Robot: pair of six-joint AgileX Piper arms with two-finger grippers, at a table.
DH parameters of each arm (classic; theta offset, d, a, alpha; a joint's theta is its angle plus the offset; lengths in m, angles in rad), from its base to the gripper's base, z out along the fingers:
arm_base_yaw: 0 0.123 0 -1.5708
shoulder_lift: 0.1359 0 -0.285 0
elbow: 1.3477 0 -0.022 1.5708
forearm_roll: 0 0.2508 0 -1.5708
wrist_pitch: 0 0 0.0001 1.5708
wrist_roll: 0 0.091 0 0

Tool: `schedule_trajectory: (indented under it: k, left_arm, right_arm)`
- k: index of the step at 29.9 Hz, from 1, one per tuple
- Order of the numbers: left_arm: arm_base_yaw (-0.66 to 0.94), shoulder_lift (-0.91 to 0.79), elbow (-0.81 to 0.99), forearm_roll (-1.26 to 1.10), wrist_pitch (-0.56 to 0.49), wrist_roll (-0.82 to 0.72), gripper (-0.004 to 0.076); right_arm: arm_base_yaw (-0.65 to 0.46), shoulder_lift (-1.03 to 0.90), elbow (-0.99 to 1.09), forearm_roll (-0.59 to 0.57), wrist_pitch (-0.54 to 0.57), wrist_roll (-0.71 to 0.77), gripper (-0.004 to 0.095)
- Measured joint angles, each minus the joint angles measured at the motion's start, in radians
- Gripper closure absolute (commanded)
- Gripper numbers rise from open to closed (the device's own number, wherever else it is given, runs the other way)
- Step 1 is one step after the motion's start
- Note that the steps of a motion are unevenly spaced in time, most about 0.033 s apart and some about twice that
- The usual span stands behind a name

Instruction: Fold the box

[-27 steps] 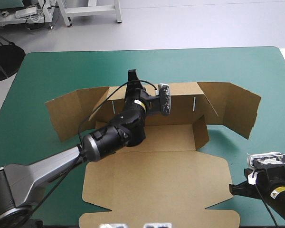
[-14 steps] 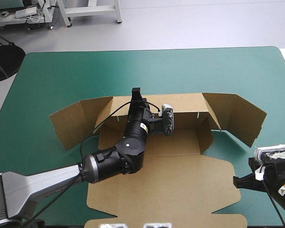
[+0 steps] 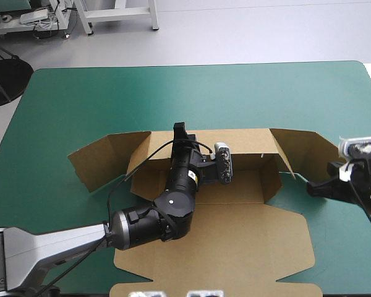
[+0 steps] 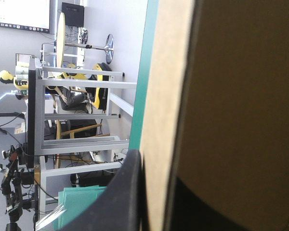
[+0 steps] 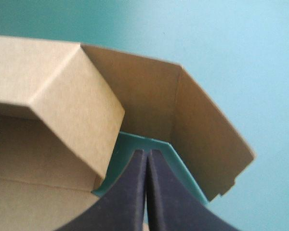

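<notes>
Smooth teal-green table cover (image 3: 80, 99), creased brown cardboard box (image 3: 235, 241). Left gripper (image 3: 181, 129) clamps its back wall; right gripper (image 5: 147, 158) closed, empty.

Brown board box (image 3: 235, 247), half formed, lies on the teal-green cover (image 3: 111, 93): back wall and short side walls raised, end flaps splayed outward, lid flat toward the near edge.

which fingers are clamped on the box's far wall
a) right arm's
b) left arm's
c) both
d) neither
b: the left fingers pinch the box at its far wall, while the right fingers meet on nothing, just off the box's right end.
</notes>
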Motion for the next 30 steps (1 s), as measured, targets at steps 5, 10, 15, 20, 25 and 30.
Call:
schedule_trajectory:
  k: [5,10,15,20,25,30]
  left_arm:
    - [-0.025,-0.001,0.000,-0.004,0.000,-0.012,0.0733]
    - [-0.027,0.000,0.000,-0.015,0.001,-0.014,0.0733]
    - [-0.028,0.018,0.006,0.006,0.012,-0.015,0.0733]
    - [-0.028,0.037,0.022,0.046,0.023,-0.017,0.0733]
    - [-0.030,0.038,0.031,0.057,0.026,-0.022,0.0733]
    - [-0.032,0.038,0.032,0.059,0.031,-0.024,0.0733]
  right_arm:
    - [0.000,0.187,-0.179,0.000,0.013,-0.002,0.0925]
    - [0.000,0.394,-0.377,0.020,0.094,-0.030,0.0925]
    - [0.000,0.598,-0.536,0.059,0.165,-0.054,0.0925]
    - [0.000,0.743,-0.592,0.076,0.207,-0.066,0.0925]
    - [0.000,0.837,-0.593,0.076,0.234,-0.069,0.0925]
    - [0.000,0.862,-0.593,0.076,0.283,-0.081,0.0925]
